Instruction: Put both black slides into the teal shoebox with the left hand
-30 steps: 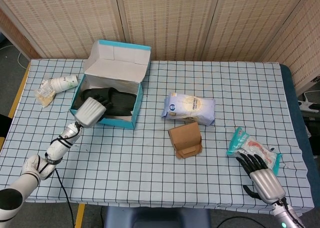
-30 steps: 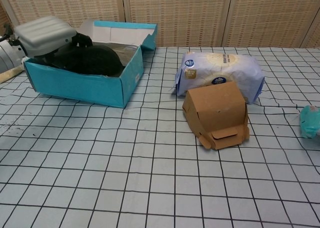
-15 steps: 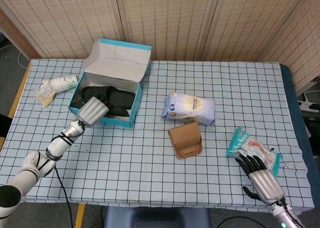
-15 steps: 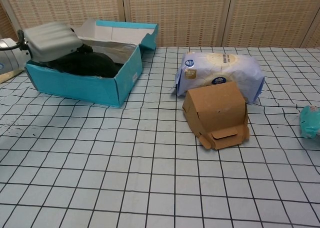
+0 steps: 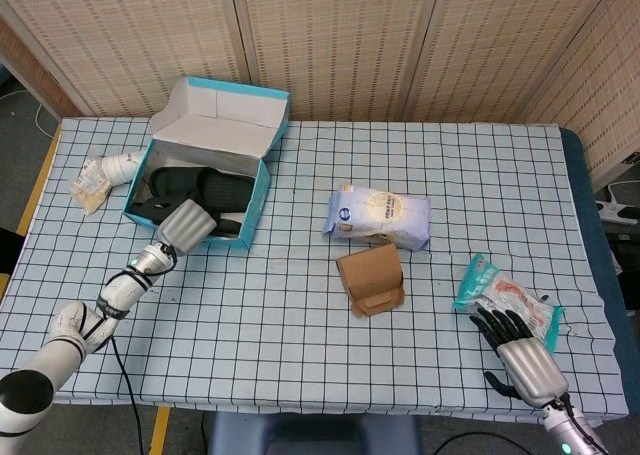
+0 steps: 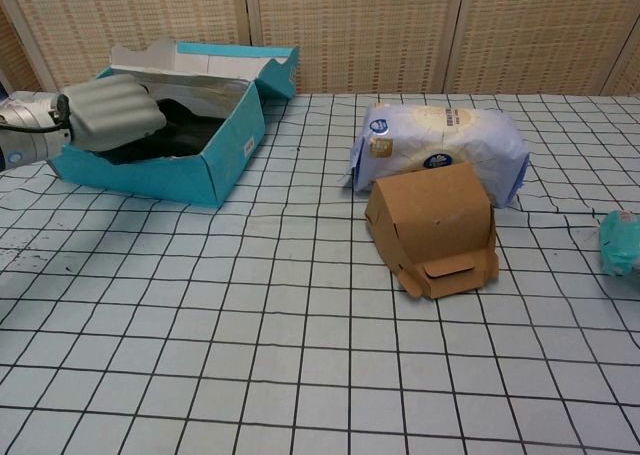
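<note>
Left robot hand (image 5: 186, 223) at teal shoebox (image 5: 254, 193) front rim, grip unclear; black slides (image 5: 195, 188) inside lie lengthwise.

On the checked tablecloth (image 5: 300, 355) we list: a white-and-blue bag (image 5: 379, 216), lying flat; a brown cardboard carton (image 5: 370, 279) just in front of it; a teal-edged snack packet (image 5: 505, 297) near the right edge; a crumpled white wrapper (image 5: 108, 169) at far left.

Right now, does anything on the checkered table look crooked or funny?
Yes. The small brown cardboard box lies tipped over with its flap end down, next to the white bag. The teal shoebox sits at a slant to the grid lines, with the left hand at its near edge.
</note>
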`<state>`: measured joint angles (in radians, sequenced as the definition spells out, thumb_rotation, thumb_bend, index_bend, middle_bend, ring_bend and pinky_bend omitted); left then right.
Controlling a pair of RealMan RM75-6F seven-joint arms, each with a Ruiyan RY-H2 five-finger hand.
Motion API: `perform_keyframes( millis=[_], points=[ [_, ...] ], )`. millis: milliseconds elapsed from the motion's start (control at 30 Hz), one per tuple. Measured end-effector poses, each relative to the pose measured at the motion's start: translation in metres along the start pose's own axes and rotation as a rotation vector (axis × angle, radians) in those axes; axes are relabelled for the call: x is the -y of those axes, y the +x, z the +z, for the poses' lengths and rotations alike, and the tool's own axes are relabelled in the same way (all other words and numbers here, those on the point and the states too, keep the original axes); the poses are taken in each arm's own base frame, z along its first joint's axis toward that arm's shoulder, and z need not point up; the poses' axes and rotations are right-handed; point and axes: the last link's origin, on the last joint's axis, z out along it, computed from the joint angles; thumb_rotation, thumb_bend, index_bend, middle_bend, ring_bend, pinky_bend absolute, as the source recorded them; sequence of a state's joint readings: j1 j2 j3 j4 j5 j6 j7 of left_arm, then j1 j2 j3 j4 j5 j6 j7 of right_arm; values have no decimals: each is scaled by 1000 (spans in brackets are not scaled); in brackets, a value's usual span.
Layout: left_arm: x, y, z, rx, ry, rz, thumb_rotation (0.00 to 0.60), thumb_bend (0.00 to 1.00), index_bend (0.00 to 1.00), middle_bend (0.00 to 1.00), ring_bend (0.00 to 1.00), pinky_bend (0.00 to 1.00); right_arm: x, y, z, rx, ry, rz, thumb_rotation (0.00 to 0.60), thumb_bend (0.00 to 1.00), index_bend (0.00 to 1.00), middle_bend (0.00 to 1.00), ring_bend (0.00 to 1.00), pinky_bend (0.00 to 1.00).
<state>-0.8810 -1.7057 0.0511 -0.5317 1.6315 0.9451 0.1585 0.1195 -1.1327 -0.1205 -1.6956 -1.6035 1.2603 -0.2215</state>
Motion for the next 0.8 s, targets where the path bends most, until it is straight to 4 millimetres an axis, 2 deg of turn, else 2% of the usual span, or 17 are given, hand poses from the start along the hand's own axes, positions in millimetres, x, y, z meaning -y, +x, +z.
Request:
perform_keyframes(
  millis=[267, 433, 567, 633, 667, 700, 800],
  points=[
    [-7, -6, 2, 49, -45, 2, 600, 664, 709, 703, 534, 447, 0, -1, 1, 4, 1, 0, 575, 241, 0, 0, 0, 0],
    [-11, -11, 3, 77, -70, -20, 600, 649, 709, 695, 529, 461, 1, -2, 1, 8, 4, -2, 573, 241, 0, 0, 0, 0],
    [-11, -10, 4, 60, -75, -23, 600, 640, 698, 659, 474, 416, 0, -1, 0, 4, 3, -1, 575, 242, 0, 0, 0, 0],
    [-10, -7, 4, 27, -68, -34, 600, 642, 633, 585, 427, 378, 0, 0, 0, -1, 3, 0, 575, 242, 0, 0, 0, 0],
    [-9, -5, 4, 10, -64, -38, 600, 643, 543, 511, 391, 357, 0, 0, 0, -1, 3, 0, 574, 242, 0, 0, 0, 0],
    [-8, -3, 4, -6, -60, -44, 600, 640, 393, 405, 339, 332, 0, 0, 0, -1, 3, 1, 575, 241, 0, 0, 0, 0],
    [-4, 3, 3, -57, -50, -72, 600, 598, 99, 216, 217, 277, 0, 0, 0, -1, 4, 2, 575, 242, 0, 0, 0, 0]
  ],
)
